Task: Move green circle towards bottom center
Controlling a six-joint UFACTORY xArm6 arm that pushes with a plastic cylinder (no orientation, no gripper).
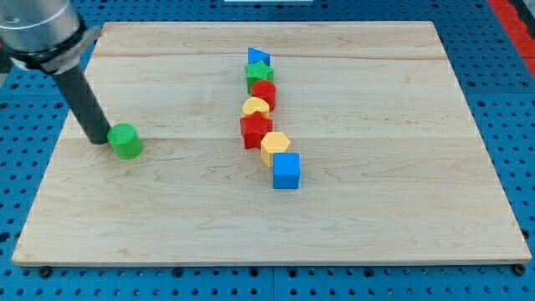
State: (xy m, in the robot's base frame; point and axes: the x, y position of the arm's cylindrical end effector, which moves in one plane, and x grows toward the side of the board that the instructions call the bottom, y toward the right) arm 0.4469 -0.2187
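We have no fingers to open or close, only a rod; my tip (99, 138) sits against the green circle (126, 141) on its left side, at the view's left of the wooden board (376, 217), well apart from the central column of blocks

A single camera covers the scene. It sits above and in front of the wooden board (276, 217), looking down at a slant, so the board's far edge at the view's top appears shorter than its near edge at the view's bottom. The whole board fits in the frame, with strips of the blue pegboard table (25, 184) showing at the left, right and bottom. The distance is moderate: close enough to tell the shapes of the small blocks, far enough to take in all four corners. The arm enters from the view's top left, cropped by the frame.
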